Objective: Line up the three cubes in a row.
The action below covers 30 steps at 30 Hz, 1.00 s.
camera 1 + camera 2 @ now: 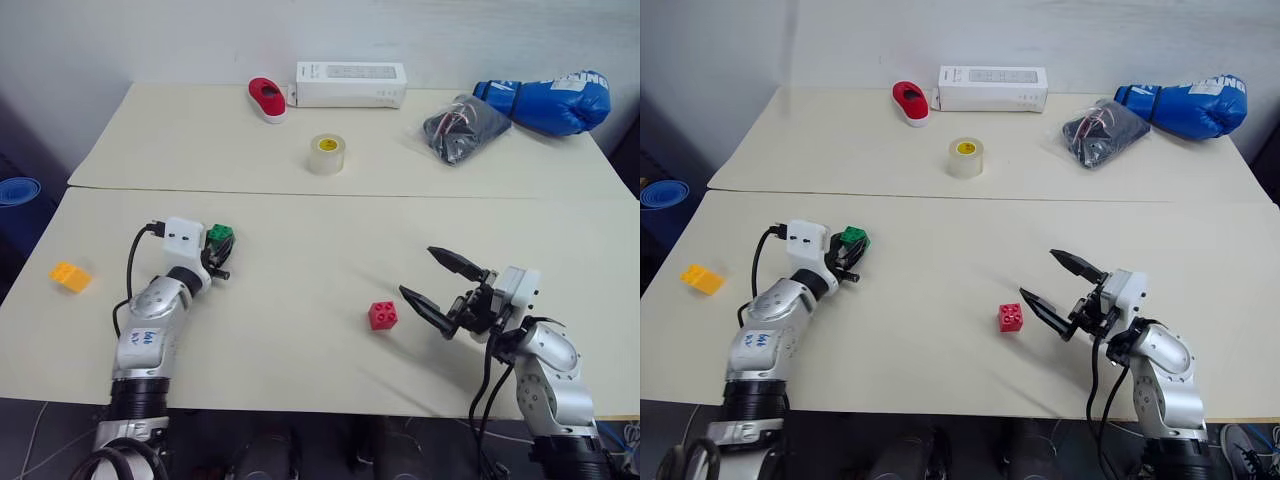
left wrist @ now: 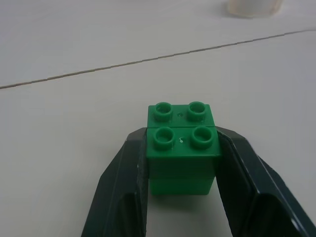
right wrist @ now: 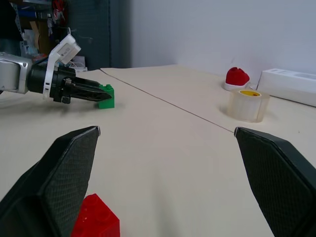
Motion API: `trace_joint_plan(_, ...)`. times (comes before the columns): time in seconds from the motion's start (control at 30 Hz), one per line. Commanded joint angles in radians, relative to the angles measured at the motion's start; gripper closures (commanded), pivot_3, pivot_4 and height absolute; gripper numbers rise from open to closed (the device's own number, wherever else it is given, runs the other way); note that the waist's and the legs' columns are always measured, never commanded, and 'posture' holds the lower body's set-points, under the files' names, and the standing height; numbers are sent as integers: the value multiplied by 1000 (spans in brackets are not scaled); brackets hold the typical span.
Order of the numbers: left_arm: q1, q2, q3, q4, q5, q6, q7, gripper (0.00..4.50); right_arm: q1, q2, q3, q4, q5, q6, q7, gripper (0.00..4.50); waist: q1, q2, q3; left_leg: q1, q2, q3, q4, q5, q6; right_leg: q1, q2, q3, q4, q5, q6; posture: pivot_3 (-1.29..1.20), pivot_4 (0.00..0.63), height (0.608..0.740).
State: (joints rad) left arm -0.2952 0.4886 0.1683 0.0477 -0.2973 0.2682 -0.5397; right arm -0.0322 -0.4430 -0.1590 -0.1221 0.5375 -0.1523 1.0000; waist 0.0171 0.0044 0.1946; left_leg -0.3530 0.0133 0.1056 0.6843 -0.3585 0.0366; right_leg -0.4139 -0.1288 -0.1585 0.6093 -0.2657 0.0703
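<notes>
Left wrist view, pincer [image 2: 181, 197] gripping green cube [image 2: 181, 148]

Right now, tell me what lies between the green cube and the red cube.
Nothing: bare tabletop separates the green cube from the red cube, seen from the left eye view.

Bare table [image 1: 300, 290] lies between the green cube [image 1: 220, 236] and the red cube [image 1: 382, 315]; the tape roll [image 1: 326, 154] stands well beyond.
</notes>
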Motion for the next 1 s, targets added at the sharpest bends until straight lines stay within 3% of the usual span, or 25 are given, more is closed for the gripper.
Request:
trace_joint_plan(0.03,-1,57,-2,-115,-216,-109,-422,3017,22,-74,-54,-84,32,-17,56,0,2,0,0,0,0,0,0,0,0,0,0,0,-1,0,0,0,150,740)
trace_joint_plan(0.13,-62,138,-103,-89,-215,-71,-630,3017,68,-162,-52,-90,16,-33,156,0,11,0,0,0,-1,-2,2,0,0,3,-1,-1,-3,0,0,0,150,740)
trace_joint_plan(0.27,-173,186,-326,11,-30,-232,-844,3017,132,-237,-76,-74,35,-39,252,0,12,1,0,1,-2,-2,2,0,1,4,-1,-2,-4,0,0,0,150,740)
trace_joint_plan(0.43,-285,39,-416,175,72,-325,-782,3017,172,-250,-101,-72,38,-35,261,0,7,0,0,0,-1,-1,2,0,1,3,2,-1,-1,1,1,0,150,740)
trace_joint_plan(0.6,-294,-40,-445,253,127,-359,-730,3017,234,-217,-112,-116,24,-51,217,0,8,0,1,0,-1,-1,2,0,1,3,2,-1,-1,1,1,0,150,740)
trace_joint_plan(0.8,-308,-98,-458,304,165,-373,-686,3017,257,-207,-131,-138,19,-61,168,0,10,-1,1,1,-2,-1,3,1,3,4,-1,-1,-2,1,2,0,150,740)
trace_joint_plan(1.0,-286,-90,-453,267,146,-328,-699,3017,274,-205,-130,-146,16,-70,144,0,11,-1,1,1,-2,-2,3,1,3,4,-1,-1,-1,1,2,0,150,740)
